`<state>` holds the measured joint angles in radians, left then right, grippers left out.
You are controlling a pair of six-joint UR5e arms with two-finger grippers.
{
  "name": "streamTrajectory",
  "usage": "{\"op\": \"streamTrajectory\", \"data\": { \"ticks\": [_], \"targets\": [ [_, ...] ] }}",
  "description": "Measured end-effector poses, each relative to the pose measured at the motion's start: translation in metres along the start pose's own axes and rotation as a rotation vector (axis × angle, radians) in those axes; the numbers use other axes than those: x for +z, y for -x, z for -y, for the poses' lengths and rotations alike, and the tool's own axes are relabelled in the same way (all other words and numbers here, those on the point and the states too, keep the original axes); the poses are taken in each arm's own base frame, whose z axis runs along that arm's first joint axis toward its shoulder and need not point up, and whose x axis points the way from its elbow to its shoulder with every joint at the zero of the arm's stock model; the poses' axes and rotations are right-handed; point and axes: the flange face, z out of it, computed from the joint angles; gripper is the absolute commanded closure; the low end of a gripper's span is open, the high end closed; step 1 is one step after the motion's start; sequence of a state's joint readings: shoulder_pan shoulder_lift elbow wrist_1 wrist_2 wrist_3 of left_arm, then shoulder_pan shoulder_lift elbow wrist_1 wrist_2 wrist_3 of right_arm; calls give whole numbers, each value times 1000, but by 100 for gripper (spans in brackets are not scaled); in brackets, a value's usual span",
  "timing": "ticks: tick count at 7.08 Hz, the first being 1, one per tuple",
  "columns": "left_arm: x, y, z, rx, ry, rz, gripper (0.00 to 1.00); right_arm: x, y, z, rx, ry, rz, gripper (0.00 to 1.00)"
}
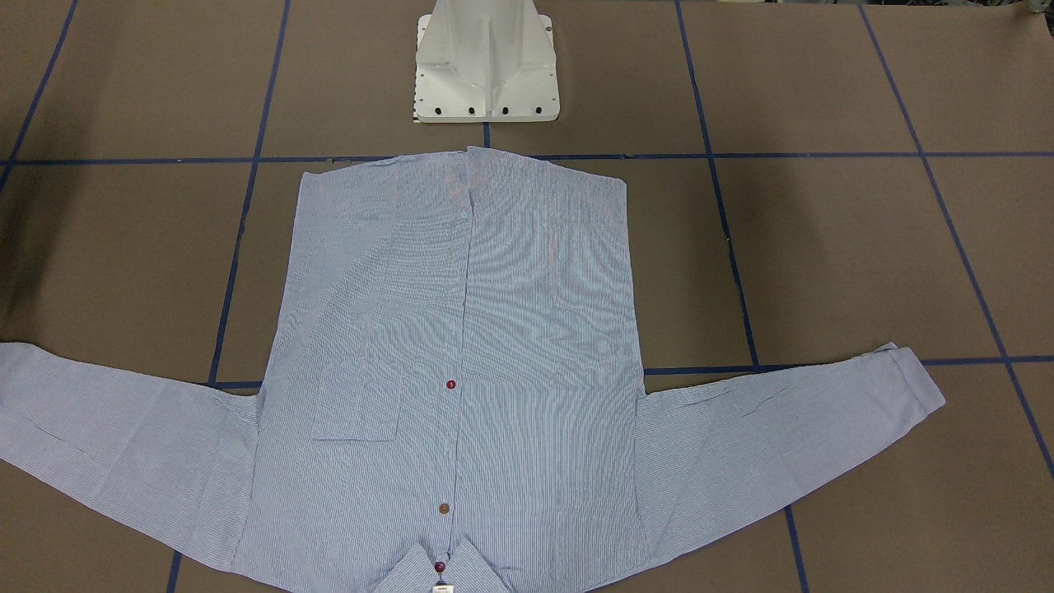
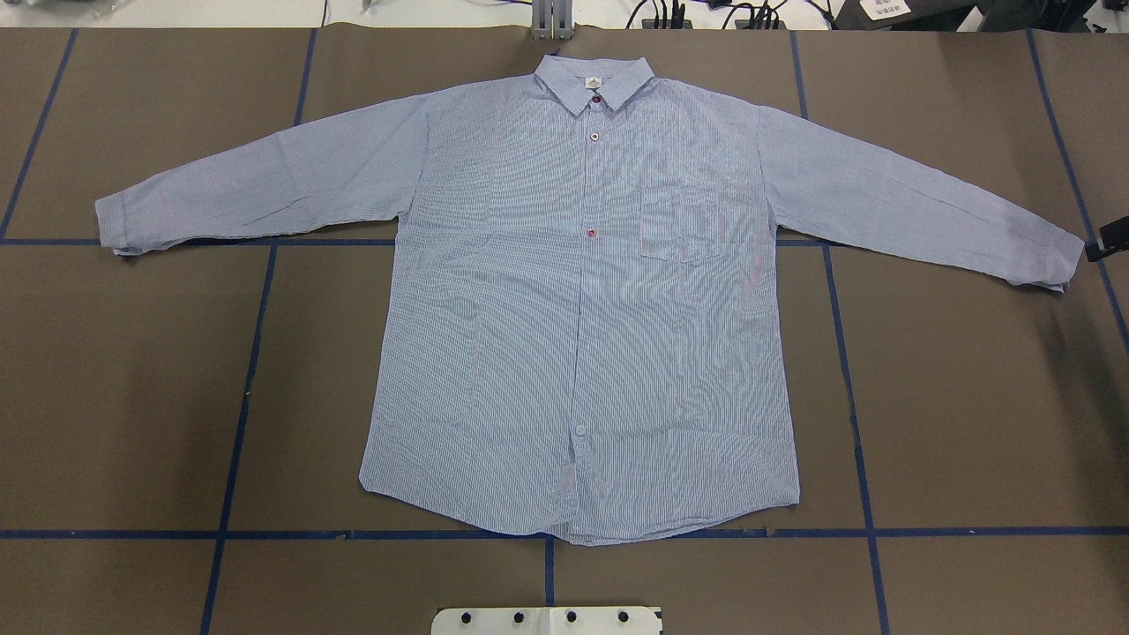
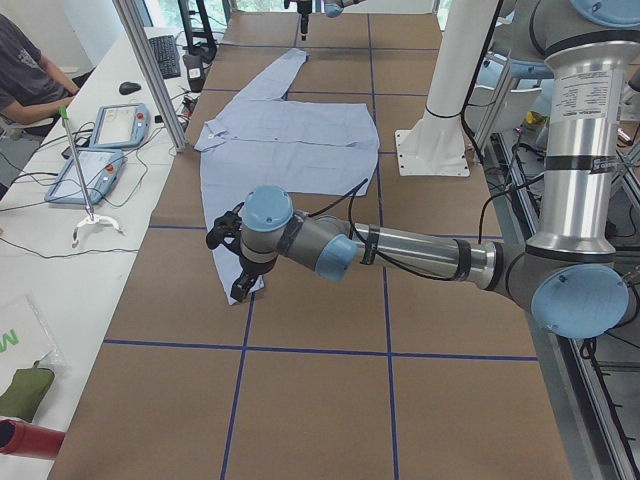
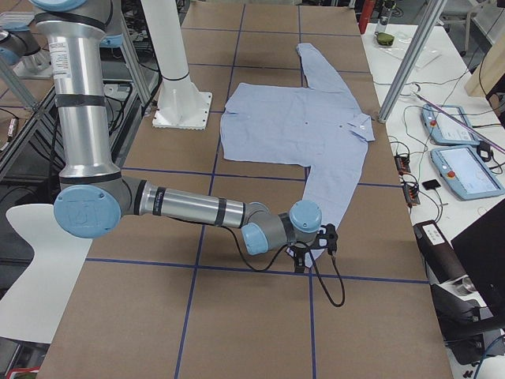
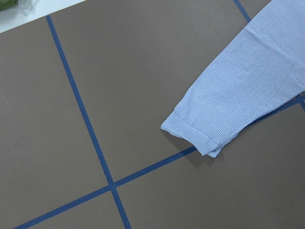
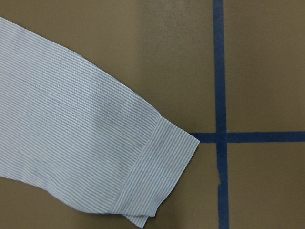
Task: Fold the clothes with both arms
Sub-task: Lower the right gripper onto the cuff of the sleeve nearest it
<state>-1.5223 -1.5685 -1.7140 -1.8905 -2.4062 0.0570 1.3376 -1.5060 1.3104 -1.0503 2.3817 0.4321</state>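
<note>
Brown, blue-taped surface carries the striped shirt flat, buttons up, sleeves spread. We judge folding not yet begun: left gripper and right gripper hover near the 2 cuffs; spread or pressed together, we cannot tell. Next comes pinching each cuff squarely.

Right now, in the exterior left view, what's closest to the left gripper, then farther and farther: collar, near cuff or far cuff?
From the left gripper:
1. The near cuff, right by it.
2. The collar, halfway along the shirt.
3. The far cuff, at the far end.
</note>
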Motion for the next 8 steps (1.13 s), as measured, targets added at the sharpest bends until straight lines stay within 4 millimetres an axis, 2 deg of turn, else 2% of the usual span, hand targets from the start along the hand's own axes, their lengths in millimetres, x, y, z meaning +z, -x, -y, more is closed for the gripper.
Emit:
{"op": "streamTrajectory", "data": {
  "ticks": [2,5,6,7,8],
  "targets": [
    [0,0,0,1,-2,-1,0,13,12,-2,-8,19,-7,2],
    [0,0,0,1,-3,-3,0,36,24,-7,-42,40,-38,21],
    [0,0,0,1,-3,-3,0,40,24,-8,-43,46,-43,35],
    [-1,0,0,2,-3,-3,0,44,23,-8,-41,53,-46,40],
    [-1,-1,0,2,-4,-7,0,48,23,-7,-41,60,-48,40]
  ]
}}
